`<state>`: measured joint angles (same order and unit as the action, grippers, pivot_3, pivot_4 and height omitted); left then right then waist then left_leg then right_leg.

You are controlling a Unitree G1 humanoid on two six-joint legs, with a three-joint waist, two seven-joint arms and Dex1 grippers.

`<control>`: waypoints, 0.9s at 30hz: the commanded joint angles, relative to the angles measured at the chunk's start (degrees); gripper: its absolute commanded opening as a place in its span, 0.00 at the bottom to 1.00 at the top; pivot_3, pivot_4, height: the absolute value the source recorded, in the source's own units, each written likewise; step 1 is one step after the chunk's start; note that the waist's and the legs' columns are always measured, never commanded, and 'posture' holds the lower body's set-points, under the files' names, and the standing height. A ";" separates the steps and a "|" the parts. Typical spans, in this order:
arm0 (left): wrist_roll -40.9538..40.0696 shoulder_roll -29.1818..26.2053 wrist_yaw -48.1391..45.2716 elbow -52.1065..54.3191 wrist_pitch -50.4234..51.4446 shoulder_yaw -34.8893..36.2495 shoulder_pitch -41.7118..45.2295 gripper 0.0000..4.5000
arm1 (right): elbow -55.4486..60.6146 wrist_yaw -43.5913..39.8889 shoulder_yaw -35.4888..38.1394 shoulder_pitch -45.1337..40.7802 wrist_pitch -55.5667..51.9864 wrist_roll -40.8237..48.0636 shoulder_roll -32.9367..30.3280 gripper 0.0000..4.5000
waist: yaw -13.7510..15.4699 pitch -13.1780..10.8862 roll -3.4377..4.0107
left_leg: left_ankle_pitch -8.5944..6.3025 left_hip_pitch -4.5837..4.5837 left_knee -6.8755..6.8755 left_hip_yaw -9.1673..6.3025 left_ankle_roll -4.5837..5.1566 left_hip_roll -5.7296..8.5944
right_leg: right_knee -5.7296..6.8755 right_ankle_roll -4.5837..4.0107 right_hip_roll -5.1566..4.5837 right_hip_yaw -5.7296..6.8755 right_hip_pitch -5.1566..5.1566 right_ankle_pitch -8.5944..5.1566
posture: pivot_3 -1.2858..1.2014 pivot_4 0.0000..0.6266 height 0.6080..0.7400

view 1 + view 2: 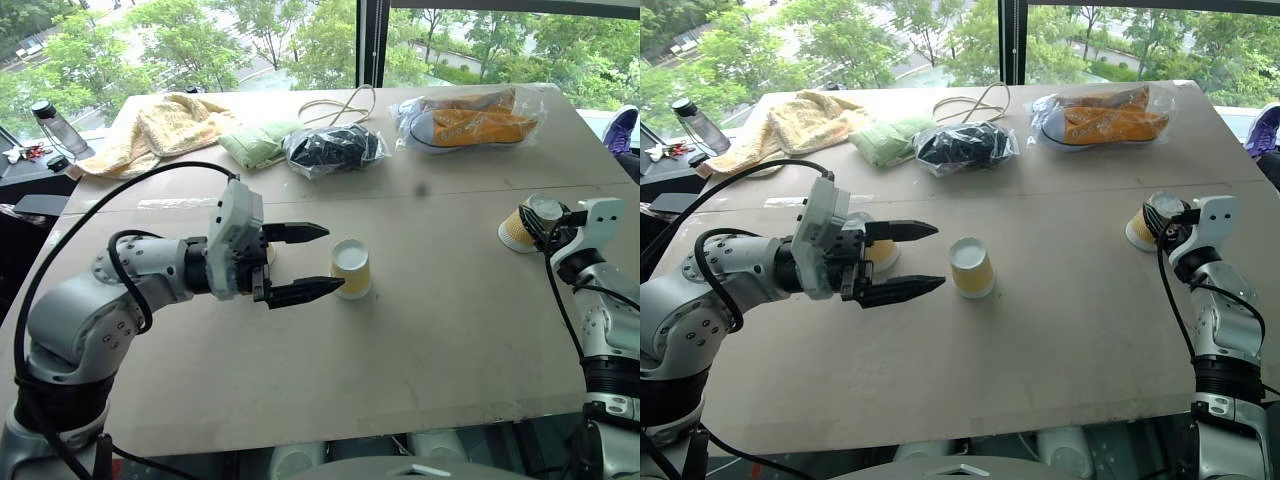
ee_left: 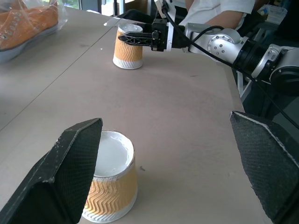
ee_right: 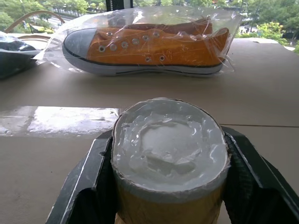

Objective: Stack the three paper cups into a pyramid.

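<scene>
Yellow paper cup [image 1: 520,227] clamped in right end effector [image 1: 537,222]; left end effector [image 1: 312,262] spread wide, empty, beside centre cup [image 1: 351,268]

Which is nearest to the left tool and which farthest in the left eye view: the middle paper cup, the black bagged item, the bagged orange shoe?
Measured from the open left tool:
1. Middle paper cup, upside down just past the fingertips, toward the robot's right.
2. Black bagged item, farther back on the table.
3. Bagged orange shoe, at the far edge, right of centre.

We see bare table [image 1: 440,330] along the near edge — bagged shoe [image 1: 470,122], towel [image 1: 160,125] crowd the far edge.
</scene>
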<state>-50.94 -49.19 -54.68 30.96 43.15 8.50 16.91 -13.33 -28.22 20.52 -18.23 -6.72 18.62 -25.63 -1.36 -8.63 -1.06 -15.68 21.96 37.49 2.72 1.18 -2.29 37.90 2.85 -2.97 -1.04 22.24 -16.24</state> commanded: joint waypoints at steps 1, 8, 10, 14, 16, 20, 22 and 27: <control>0.86 -0.55 -1.34 0.83 -2.86 2.09 -0.57 1.00 | 8.51 -6.05 -1.94 2.11 0.13 3.67 -1.11 0.46 | 0.11 0.00 0.00 | 0.00 0.00 0.00 0.00 0.00 0.00 | 0.00 0.00 0.00 0.00 0.00 0.00 | 0.52 0.24 1.00; 2.76 -0.55 -5.11 -0.46 -8.81 4.42 -2.14 1.00 | 26.43 -15.96 -11.37 9.21 -11.16 10.67 -3.53 0.46 | 0.54 -0.01 0.02 | -0.12 0.00 0.01 -0.04 0.21 -0.06 | 0.01 0.00 0.01 0.06 0.00 0.00 | 0.52 0.24 1.00; 2.89 -0.45 -6.15 -0.58 -10.34 5.77 -3.57 1.00 | 29.09 -17.39 -14.46 9.88 -12.44 10.22 -4.31 0.46 | 0.59 -0.01 0.01 | -0.13 0.00 0.02 -0.02 0.22 -0.04 | 0.00 0.00 -0.02 0.07 0.00 0.00 | 0.52 0.24 1.00; 6.93 -2.19 -7.96 -1.38 -13.49 7.35 -8.34 1.00 | 30.24 -18.29 -21.14 8.53 -10.57 6.83 -3.05 0.46 | 0.54 -0.01 0.01 | -0.14 -0.01 0.02 -0.03 0.23 -0.01 | -0.02 0.00 -0.01 0.09 0.00 0.00 | 0.52 0.24 1.00; 7.83 -2.54 -8.22 -1.69 -14.36 7.84 -9.74 1.00 | 28.82 -18.52 -24.16 7.64 -8.20 4.01 -2.23 0.46 | 0.51 -0.01 0.01 | -0.14 -0.01 0.02 -0.04 0.23 -0.01 | -0.02 -0.01 0.01 0.10 0.00 0.00 | 0.52 0.24 1.00; 8.43 -2.56 -8.15 -2.01 -15.19 8.20 -10.68 1.00 | 26.33 -18.17 -26.21 6.35 -5.89 1.57 -0.82 0.46 | 0.80 -0.01 -0.03 | -0.14 0.02 0.03 -0.06 0.24 0.00 | -0.03 -0.01 0.00 0.15 0.00 -0.01 | 0.52 0.24 1.00; 8.72 -2.66 -8.40 -2.11 -15.40 8.29 -11.25 1.00 | 24.96 -17.87 -26.93 5.44 -5.17 0.89 0.33 0.46 | 0.80 0.00 -0.03 | -0.14 0.03 0.04 -0.05 0.24 0.00 | -0.04 -0.01 -0.04 0.15 0.00 -0.01 | 0.52 0.24 1.00; 9.52 -3.09 -8.35 -2.30 -15.63 8.87 -12.23 1.00 | 24.32 -17.78 -28.41 4.30 -5.21 0.25 2.55 0.46 | 0.57 0.00 -0.03 | -0.14 0.00 0.04 -0.06 0.23 -0.01 | -0.01 -0.01 -0.01 0.13 0.00 0.00 | 0.52 0.24 1.00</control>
<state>-41.74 -51.57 -62.84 28.32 28.38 15.35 4.80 10.00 -45.86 -7.77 -13.00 -12.92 18.85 -23.56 -0.78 -8.64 -1.09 -15.82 21.96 37.52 2.66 1.42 -2.31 37.90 2.84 -2.98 -0.90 22.24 -16.25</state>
